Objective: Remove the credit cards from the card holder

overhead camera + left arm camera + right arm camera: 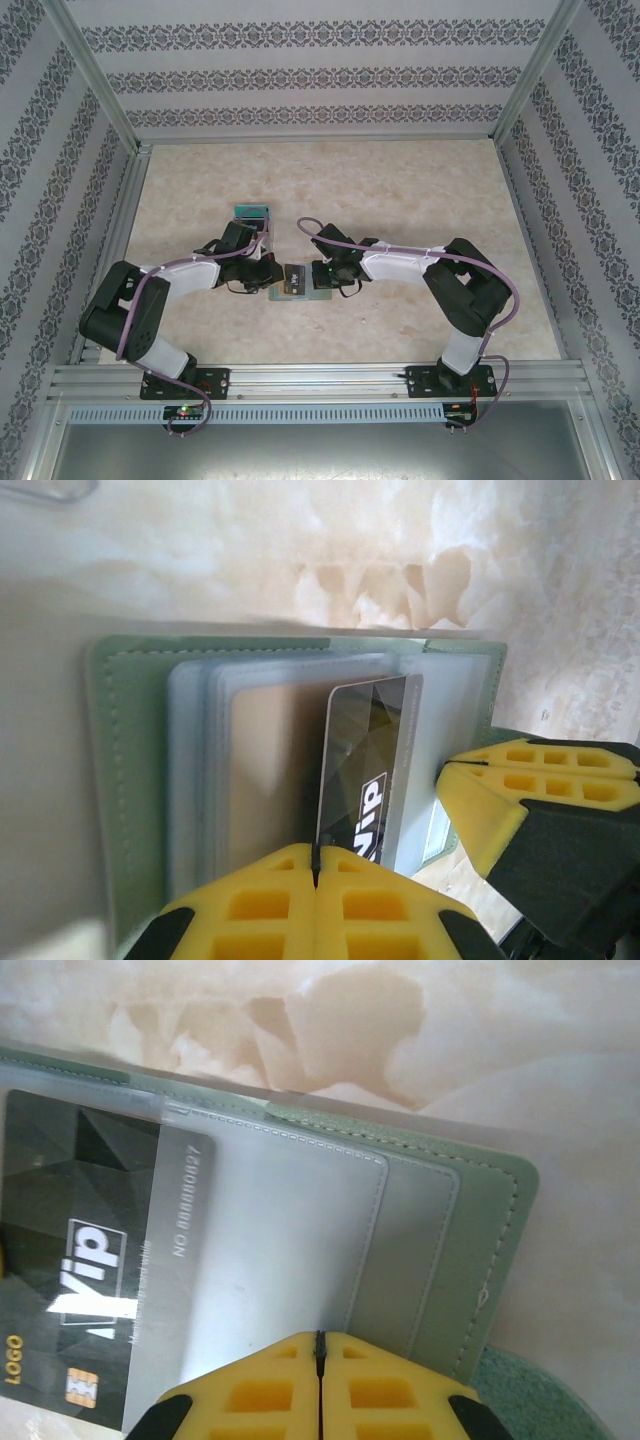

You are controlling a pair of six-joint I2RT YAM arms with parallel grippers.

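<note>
The grey-green card holder [312, 294] lies open on the table between my two grippers. Its stitched cover [130, 760] and clear pockets [300, 1230] show from both wrists. A dark credit card [365, 750] marked VIP sticks partway out of a pocket, and its chip end [70, 1190] is bare. My left gripper [316, 855] is shut on that card's near edge. A tan card [270, 760] sits inside a pocket beside it. My right gripper [320, 1338] is shut, its tips resting on a clear pocket; its fingers [520, 780] also show in the left wrist view.
A teal card [252, 212] lies in a clear tray behind the left gripper [272, 275]. A teal surface [540, 1400] shows by the holder's near corner. Patterned walls and metal frame rails [120, 230] enclose the table; bare tabletop [400, 190] stretches behind the right gripper [325, 275].
</note>
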